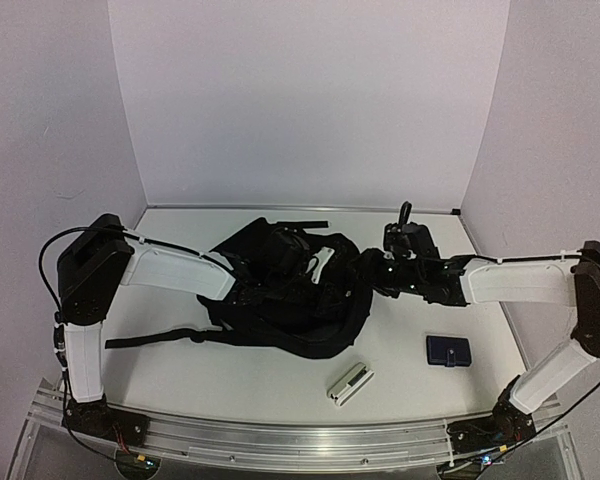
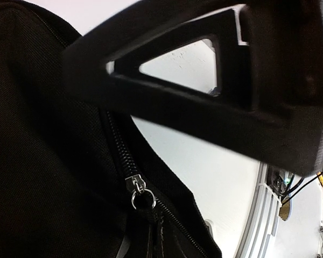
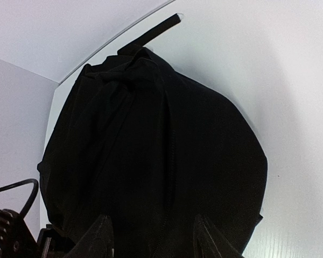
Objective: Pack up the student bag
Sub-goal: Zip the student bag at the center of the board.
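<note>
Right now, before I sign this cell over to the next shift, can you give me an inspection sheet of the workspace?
Surface: white table, no spills seen.
Job's things: bag lying mid-table, strap trailing left; zipper pull shows in the left wrist view.
Clutter: dark pouch and small grey-white box, loose near the front, apart from the bag.
Grippers: left gripper over the bag's right part, jaws unclear; right gripper open at the bag's right edge.
Cables: black cable looping off the left arm; base wiring.
Surroundings: plain walls, nothing seen on them.
</note>
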Controlling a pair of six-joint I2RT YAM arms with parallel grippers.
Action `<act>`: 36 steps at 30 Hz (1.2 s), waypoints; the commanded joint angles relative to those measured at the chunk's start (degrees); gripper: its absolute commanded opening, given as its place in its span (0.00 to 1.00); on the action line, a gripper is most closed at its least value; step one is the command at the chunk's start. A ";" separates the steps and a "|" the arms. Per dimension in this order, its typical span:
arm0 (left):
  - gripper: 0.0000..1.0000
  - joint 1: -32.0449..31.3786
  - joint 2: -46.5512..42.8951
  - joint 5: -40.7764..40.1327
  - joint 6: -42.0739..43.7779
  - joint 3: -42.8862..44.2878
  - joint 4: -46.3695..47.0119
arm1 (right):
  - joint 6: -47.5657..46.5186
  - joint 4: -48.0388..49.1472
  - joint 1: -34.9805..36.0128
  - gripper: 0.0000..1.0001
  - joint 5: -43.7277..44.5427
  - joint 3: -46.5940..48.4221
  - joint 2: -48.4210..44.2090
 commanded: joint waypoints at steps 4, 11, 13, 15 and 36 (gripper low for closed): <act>0.00 -0.57 -3.36 1.82 -0.74 0.96 -0.22 | -2.26 -1.20 -1.60 0.29 0.12 3.70 5.95; 0.00 -1.27 -6.21 2.78 -0.42 -0.36 -5.63 | -0.80 -2.67 -3.19 0.00 4.05 5.54 6.47; 0.00 -1.61 -7.70 3.07 0.07 -1.36 -8.37 | 0.63 -3.75 -4.38 0.00 6.55 5.76 6.06; 0.00 -1.99 -8.86 3.83 0.13 -1.99 -11.24 | 1.48 -3.94 -5.39 0.00 8.71 5.89 5.32; 0.00 -4.86 -10.20 9.97 0.43 0.05 -16.36 | -0.22 -3.35 -7.57 0.00 6.61 12.76 8.39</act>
